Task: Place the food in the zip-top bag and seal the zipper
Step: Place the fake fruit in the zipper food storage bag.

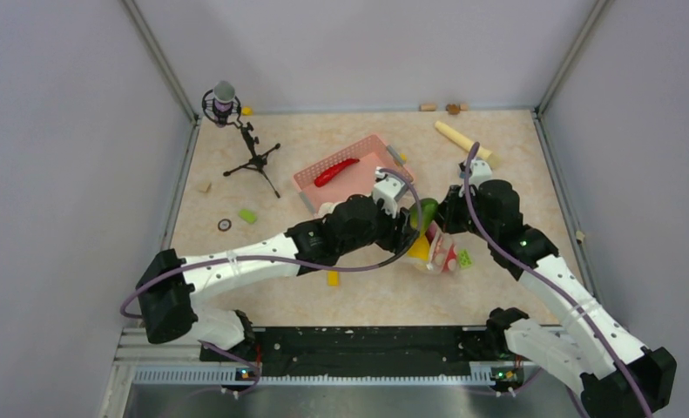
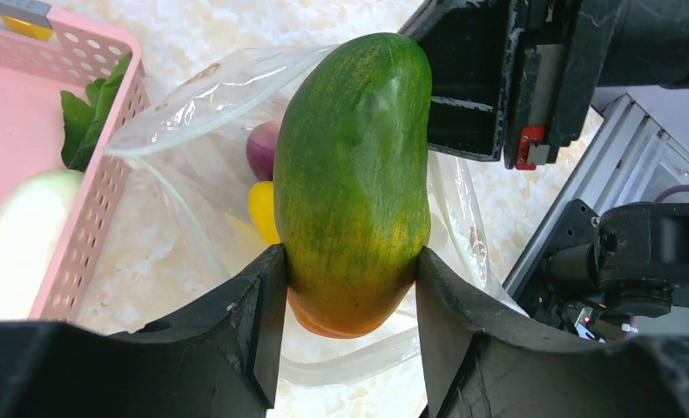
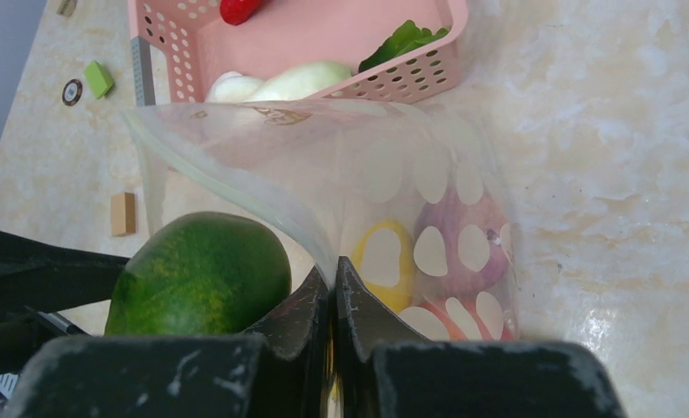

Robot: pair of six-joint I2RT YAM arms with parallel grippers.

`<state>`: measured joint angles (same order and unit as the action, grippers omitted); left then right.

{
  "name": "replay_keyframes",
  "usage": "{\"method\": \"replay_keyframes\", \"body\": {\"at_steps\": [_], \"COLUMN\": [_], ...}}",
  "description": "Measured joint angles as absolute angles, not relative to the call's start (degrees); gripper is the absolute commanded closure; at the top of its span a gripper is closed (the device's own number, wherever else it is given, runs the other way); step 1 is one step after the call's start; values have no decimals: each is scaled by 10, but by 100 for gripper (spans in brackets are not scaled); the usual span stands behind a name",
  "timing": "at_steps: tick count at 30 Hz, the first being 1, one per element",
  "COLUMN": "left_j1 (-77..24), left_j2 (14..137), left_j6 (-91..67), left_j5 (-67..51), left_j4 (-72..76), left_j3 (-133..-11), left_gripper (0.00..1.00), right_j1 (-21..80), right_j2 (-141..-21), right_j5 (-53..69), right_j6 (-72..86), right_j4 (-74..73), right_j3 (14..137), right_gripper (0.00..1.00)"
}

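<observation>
Top external: the two arms meet mid-table just in front of the pink basket (image 1: 367, 157), in which the red chili (image 1: 336, 171) lies. The zip-top bag (image 1: 441, 254) lies under their wrists, its outline hard to trace, and the black arm bodies mask both claws. Left wrist: the left gripper (image 2: 351, 261) grasps the orange-green mango (image 2: 351, 174), a smooth, streaked, kidney-shaped fruit held upright between two black fingers at the bag's open mouth. Whether it has passed the rim cannot be told. A purple onion (image 2: 262, 148) and a yellow mango (image 2: 262, 209) sit inside the clear, crinkled film, half hidden behind the held fruit. Right wrist: the right gripper (image 3: 334, 292) is clenched on the bag's mouth edge, pinching the zipper (image 3: 236, 196), a pale, thicker strip curving away to the left. Pale round dots on the film partly mask the fruit within, and a reddish piece at the bottom is cut off by the fingers. A white piece (image 3: 301, 80) and a green leaf (image 3: 401, 39) rest in the perforated basket behind.
</observation>
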<state>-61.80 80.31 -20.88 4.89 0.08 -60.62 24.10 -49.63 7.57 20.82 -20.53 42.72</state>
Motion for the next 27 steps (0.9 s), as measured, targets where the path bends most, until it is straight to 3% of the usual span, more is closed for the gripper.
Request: {"method": "replay_keyframes", "body": {"at_steps": [7,13,18,27], "left_j1": [-631,-631,-633,-639], "left_j2": [806,819,821,821], "left_j6": [-206,-207,-207,-204], "left_j5": [85,112,119,125], "left_j4": [10,11,11,11], "left_j3": [-599,-599,-599,-599], "left_gripper": [99,62,39,16], "right_j1": [241,241,241,241], "right_j2": [-494,-494,-491,-491], "right_j5": [76,76,76,76], "right_j6": [208,208,208,208], "right_j4": [-204,-198,-197,-197], "right_j3": [427,427,427,427], "right_gripper": [97,96,96,96]}}
